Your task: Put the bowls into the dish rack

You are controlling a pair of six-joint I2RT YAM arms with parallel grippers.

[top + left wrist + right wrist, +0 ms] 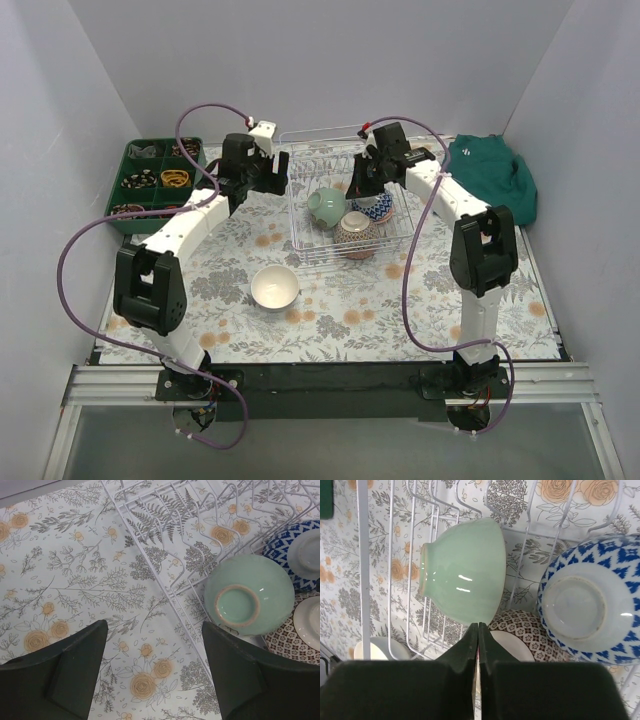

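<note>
Outside the silvery wire dish rack (292, 215), on the floral counter (380, 310): plain white ceramic bowl (274, 288), unloaded; left gripper (154, 627) released, right gripper (478, 627) clenched empty; probably best pinched by rim, seated beside mint green ceramic bowl (326, 205).

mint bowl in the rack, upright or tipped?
Tipped on its side. The mint green bowl leans in the dish rack, foot ring facing sideways, not down.

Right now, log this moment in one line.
left hand open beside dish rack | right hand shut above it | racked: mint green bowl, blue-white bowl, brown patterned bowl | outside: white bowl
</note>
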